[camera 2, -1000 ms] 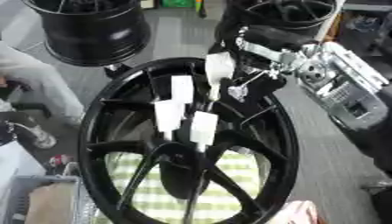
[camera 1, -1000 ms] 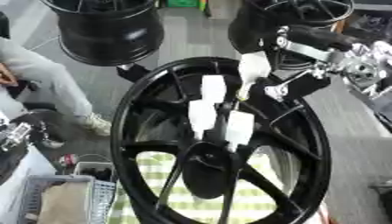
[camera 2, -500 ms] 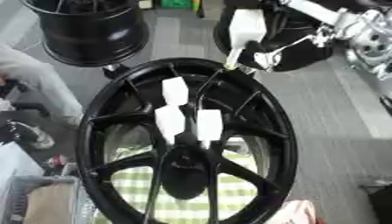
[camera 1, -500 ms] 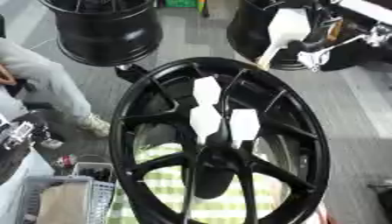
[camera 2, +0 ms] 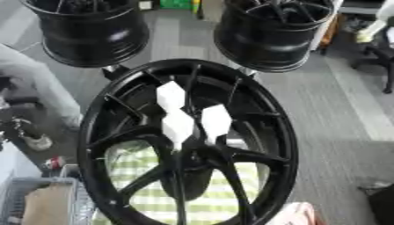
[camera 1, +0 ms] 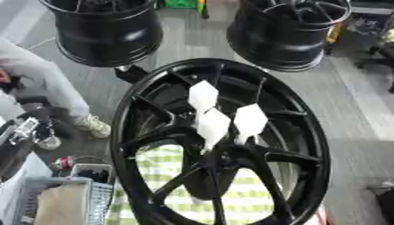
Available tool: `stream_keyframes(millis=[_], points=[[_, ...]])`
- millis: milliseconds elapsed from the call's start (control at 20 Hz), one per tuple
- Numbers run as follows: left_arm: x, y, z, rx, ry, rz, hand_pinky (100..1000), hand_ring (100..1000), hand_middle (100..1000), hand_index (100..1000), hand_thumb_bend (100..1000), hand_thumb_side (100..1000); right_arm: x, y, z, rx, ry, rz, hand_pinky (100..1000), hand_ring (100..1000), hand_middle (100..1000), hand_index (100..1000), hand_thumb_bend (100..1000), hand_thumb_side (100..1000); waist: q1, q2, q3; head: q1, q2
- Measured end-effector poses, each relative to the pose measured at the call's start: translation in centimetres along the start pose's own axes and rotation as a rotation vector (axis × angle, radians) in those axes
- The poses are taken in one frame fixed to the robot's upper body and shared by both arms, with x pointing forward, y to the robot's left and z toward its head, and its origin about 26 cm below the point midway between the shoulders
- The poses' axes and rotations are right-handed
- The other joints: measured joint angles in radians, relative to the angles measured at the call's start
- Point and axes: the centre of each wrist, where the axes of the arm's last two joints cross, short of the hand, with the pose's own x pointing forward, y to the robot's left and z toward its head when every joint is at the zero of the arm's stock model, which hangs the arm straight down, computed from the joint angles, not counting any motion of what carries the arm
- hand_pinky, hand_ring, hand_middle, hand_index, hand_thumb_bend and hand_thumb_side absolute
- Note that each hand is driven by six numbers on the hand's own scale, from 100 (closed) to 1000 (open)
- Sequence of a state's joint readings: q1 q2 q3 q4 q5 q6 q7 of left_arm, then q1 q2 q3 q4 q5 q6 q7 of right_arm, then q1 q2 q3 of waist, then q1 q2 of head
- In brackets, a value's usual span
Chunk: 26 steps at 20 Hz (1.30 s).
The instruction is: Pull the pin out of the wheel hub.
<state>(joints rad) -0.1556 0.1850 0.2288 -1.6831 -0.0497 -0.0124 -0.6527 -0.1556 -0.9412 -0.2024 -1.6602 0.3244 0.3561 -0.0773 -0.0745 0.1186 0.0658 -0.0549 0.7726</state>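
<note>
- While the black wheel hub [camera 1: 219,145] fills the middle of both eye views, its rim is tilted toward the camera and its spokes run in to a dark centre.
- Three white pins [camera 1: 214,126] stand up from the spokes near the centre: one higher up [camera 1: 202,95], one in the middle, one to its right [camera 1: 250,120]; each has a broad white head narrowing toward the spoke below it.
- Under the hub, a green-and-white checked cloth [camera 1: 250,186] shows through the gaps between the spokes.
- Two more black wheel rims stand on the grey floor beyond it, one at upper left [camera 1: 104,30] and one at upper right [camera 1: 289,33].
- At the lower left corner sits a grey mesh basket [camera 1: 58,204] with something pale inside.
- My left hand shows at the left edge of the left eye view, fairly wide open and holding nothing; my right hand cannot be clearly made out in either view, so I cannot tell whether it is holding anything.
- A pale pinkish shape [camera 2: 296,214] shows at the bottom edge of the right eye view; what it is cannot be told.
</note>
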Motion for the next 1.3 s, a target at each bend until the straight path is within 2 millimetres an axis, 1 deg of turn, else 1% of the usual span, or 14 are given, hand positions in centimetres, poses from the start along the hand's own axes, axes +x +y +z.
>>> stream_keyframes(millis=[100, 150, 200, 250, 300, 350, 450, 550, 650, 900, 1100, 1150, 1250, 1300], points=[[0.0, 0.1, 0.1, 0.004, 0.0, -0.001, 652, 604, 638, 783, 100, 867, -3.5, 1.1, 0.8, -0.051, 0.137, -0.002, 564, 536, 367, 506, 100, 100, 0.001, 0.0, -0.008, 0.003, 0.0], [0.1, 0.1, 0.1, 0.006, 0.0, -0.001, 652, 604, 638, 783, 100, 867, -5.1, 1.8, 1.4, -0.065, 0.2, -0.002, 602, 597, 514, 670, 100, 100, 0.001, 0.0, -0.011, 0.004, 0.0], [0.1, 0.1, 0.1, 0.006, -0.001, -0.004, 653, 604, 639, 783, 100, 867, -6.5, 2.4, 2.0, -0.068, 0.259, -0.001, 626, 635, 599, 759, 100, 143, 0.001, 0.0, -0.012, 0.005, 0.0], [0.1, 0.2, 0.1, 0.007, 0.0, -0.005, 653, 604, 639, 783, 100, 865, -7.8, 3.1, 2.7, -0.063, 0.313, 0.003, 667, 701, 729, 884, 100, 270, 0.002, 0.0, -0.013, 0.006, 0.0], [0.1, 0.2, 0.1, 0.007, 0.0, -0.006, 653, 604, 639, 783, 100, 865, -8.9, 3.8, 3.5, -0.051, 0.362, 0.005, 678, 719, 767, 913, 100, 325, 0.004, 0.0, -0.014, 0.007, 0.0], [0.2, 0.2, 0.1, 0.008, 0.001, -0.007, 652, 604, 638, 783, 100, 863, -9.8, 4.4, 4.2, -0.04, 0.404, 0.009, 695, 748, 820, 952, 100, 424, 0.006, 0.0, -0.016, 0.008, 0.0], [0.2, 0.3, 0.1, 0.009, 0.0, -0.009, 653, 604, 639, 783, 100, 862, -11.0, 5.3, 5.3, -0.039, 0.471, 0.014, 696, 758, 844, 964, 100, 471, 0.01, -0.002, -0.018, 0.008, 0.0], [0.2, 0.3, 0.1, 0.01, -0.001, -0.009, 653, 604, 639, 783, 100, 860, -11.6, 5.8, 6.1, -0.071, 0.521, 0.016, 689, 756, 847, 966, 100, 513, 0.012, -0.005, -0.02, 0.008, 0.0], [0.2, 0.3, 0.1, 0.01, -0.001, -0.009, 653, 604, 639, 783, 100, 858, -11.9, 6.3, 6.6, -0.115, 0.561, 0.019, 687, 755, 846, 966, 100, 527, 0.013, -0.009, -0.023, 0.008, 0.0], [0.2, 0.3, 0.1, 0.01, -0.003, -0.007, 652, 604, 639, 783, 100, 857, -12.0, 6.8, 7.0, -0.191, 0.593, 0.024, 683, 749, 836, 963, 100, 521, 0.019, -0.015, -0.023, 0.008, 0.0], [0.2, 0.2, 0.1, 0.011, -0.003, -0.006, 652, 604, 639, 782, 100, 857, -11.9, 6.8, 6.9, -0.209, 0.59, 0.026, 681, 745, 832, 962, 100, 509, 0.02, -0.018, -0.022, 0.008, 0.0], [0.1, 0.2, 0.2, 0.011, -0.003, -0.005, 651, 604, 639, 782, 100, 857, -11.9, 6.8, 6.9, -0.21, 0.589, 0.026, 680, 744, 830, 961, 100, 522, 0.02, -0.018, -0.022, 0.008, 0.0], [0.1, 0.2, 0.2, 0.011, -0.002, -0.005, 651, 604, 639, 782, 100, 857, -11.9, 6.9, 6.9, -0.211, 0.588, 0.024, 675, 736, 823, 958, 100, 510, 0.022, -0.018, -0.022, 0.008, 0.0], [0.1, 0.2, 0.2, 0.011, -0.002, -0.005, 651, 604, 639, 782, 100, 857, -11.8, 7.0, 7.0, -0.212, 0.585, 0.021, 669, 723, 814, 954, 100, 489, 0.022, -0.018, -0.022, 0.008, 0.0]])
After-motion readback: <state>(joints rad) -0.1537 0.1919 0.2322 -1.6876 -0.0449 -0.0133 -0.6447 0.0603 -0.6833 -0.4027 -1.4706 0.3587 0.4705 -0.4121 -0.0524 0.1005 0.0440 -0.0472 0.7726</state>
